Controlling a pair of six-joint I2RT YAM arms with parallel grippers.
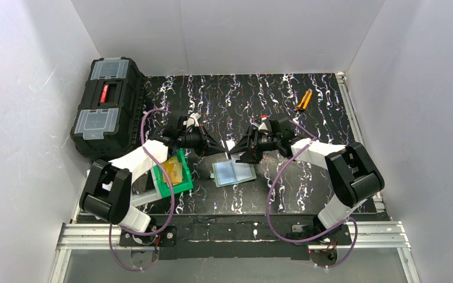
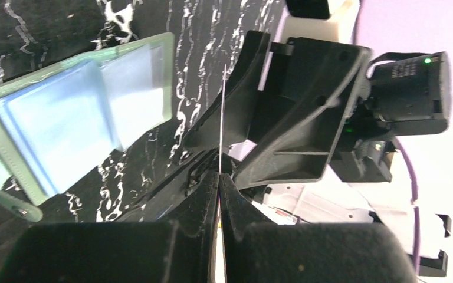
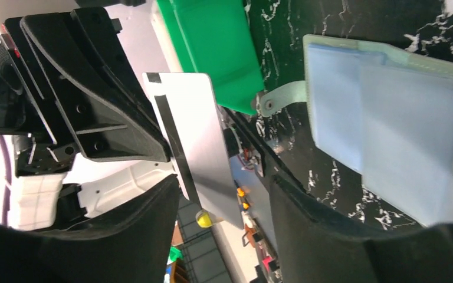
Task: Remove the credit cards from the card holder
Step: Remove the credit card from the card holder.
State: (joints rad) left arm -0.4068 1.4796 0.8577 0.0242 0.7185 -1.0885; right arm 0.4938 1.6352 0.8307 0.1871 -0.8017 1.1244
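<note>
The card holder lies open on the black mat, its pale blue pockets facing up; it also fills the right of the right wrist view. My left gripper hangs just above and left of it, shut on a credit card, which looks grey with a dark stripe and is seen edge-on as a thin line past the pinched tips. My right gripper faces it, open; the card's free end sits between its fingers, touching neither.
A green bin holding gold cards stands left of the holder, near the left arm. A black toolbox sits at the back left. An orange tool lies at the back right.
</note>
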